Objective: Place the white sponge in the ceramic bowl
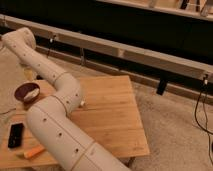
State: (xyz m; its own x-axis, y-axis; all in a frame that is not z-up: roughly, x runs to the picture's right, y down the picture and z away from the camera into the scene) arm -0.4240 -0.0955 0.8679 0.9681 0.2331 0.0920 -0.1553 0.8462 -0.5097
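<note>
The ceramic bowl (20, 92), dark maroon and round, sits on the wooden table (110, 117) near its left edge. The white sponge (31, 93) lies inside the bowl, toward its right side. My white arm (55, 125) rises from the bottom of the camera view, bends beside the bowl and runs up to the top left (20, 42). My gripper hangs above and behind the bowl, partly hidden by the arm. Nothing touches the bowl or the sponge.
A black phone (16, 135) and an orange object (34, 151) lie on the table's front left. A small white object (81, 104) lies by the arm's elbow. My gripper's yellowish finger hangs behind the bowl. A dark wall with a rail (150, 55) runs behind; carpet lies to the right.
</note>
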